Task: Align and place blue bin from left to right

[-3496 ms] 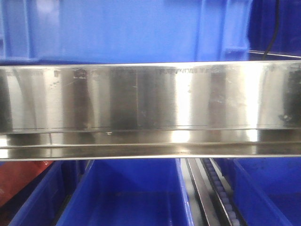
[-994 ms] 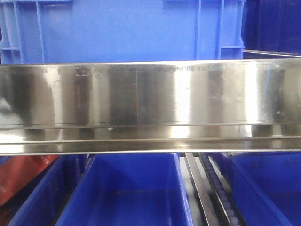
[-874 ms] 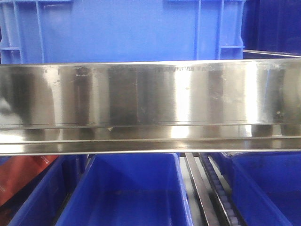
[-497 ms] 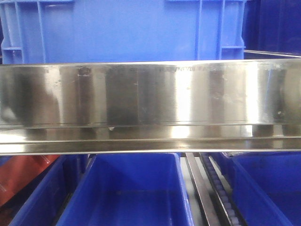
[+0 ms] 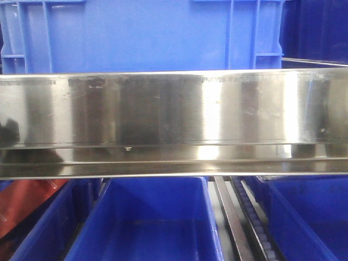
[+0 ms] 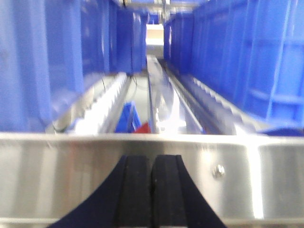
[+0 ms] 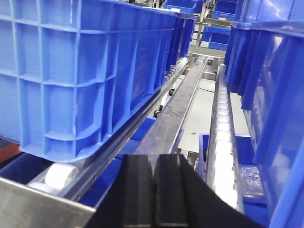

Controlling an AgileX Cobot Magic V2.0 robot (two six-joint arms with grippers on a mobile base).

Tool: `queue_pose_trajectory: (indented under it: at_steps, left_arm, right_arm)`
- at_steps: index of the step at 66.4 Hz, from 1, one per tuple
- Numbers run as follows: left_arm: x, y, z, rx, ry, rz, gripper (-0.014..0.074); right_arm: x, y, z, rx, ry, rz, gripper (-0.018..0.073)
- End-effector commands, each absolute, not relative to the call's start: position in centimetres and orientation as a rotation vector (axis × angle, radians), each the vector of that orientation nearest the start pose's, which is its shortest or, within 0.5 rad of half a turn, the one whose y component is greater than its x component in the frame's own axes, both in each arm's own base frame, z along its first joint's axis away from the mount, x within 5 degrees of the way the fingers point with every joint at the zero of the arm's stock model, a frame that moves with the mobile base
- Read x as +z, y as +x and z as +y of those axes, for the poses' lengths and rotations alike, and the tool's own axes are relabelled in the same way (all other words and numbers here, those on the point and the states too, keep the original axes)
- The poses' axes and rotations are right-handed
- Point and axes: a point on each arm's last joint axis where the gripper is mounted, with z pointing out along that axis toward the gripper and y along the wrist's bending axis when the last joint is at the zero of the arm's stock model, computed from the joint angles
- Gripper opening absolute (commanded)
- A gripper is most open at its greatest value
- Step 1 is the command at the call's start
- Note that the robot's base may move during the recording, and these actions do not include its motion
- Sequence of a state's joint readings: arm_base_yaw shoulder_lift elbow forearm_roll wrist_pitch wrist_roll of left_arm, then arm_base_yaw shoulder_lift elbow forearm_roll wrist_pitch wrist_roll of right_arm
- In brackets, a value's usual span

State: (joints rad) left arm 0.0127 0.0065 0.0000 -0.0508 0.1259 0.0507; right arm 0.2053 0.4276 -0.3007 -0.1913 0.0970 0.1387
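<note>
The blue bin [image 5: 141, 35] stands on the upper level behind a steel rail [image 5: 174, 119], its flat front wall and corner ribs showing in the front view. The right wrist view shows its ribbed side [image 7: 85, 71] to the left of my right gripper [image 7: 153, 164], which is shut on nothing and apart from it. My left gripper [image 6: 152, 164] is also shut and empty, held just in front of the steel rail [image 6: 71, 171]. No gripper shows in the front view.
A darker blue crate [image 5: 315, 27] stands to the bin's right. More blue crates [image 5: 152, 223] and something red [image 5: 27, 201] sit on the lower level. Roller tracks [image 7: 223, 123] run between the rows, and blue crates [image 6: 247, 57] line both sides of the left wrist view.
Since 3.5 s ago the blue bin's left corner ribs have come into the front view and a black cable at the top right has gone. Over the last second almost nothing moved.
</note>
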Motion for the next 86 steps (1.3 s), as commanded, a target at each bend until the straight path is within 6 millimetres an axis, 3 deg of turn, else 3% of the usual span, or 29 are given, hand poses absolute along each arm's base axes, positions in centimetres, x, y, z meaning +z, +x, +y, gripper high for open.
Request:
queue_pose_trajectory:
  at_steps: [1, 62, 76, 86]
  left_arm:
    - [20.2, 5.6, 0.0, 0.013, -0.005, 1.609, -0.0111]
    - [20.7, 5.6, 0.1, 0.015, -0.007, 1.547, -0.0111]
    - [20.7, 5.6, 0.1, 0.015, -0.007, 1.547, -0.0111]
    - [20.7, 5.6, 0.1, 0.015, -0.007, 1.547, -0.0111]
  right_arm:
    - [27.9, 9.8, 1.9, 0.087, -0.219, 1.656, -0.0070]
    - [27.7, 9.8, 1.9, 0.086, -0.219, 1.661, -0.0070]
    - [27.4, 9.0, 0.8, 0.075, -0.056, 1.672, -0.0070]
    - [25.4, 7.4, -0.3, 0.002, 0.068, 1.624, -0.0070]
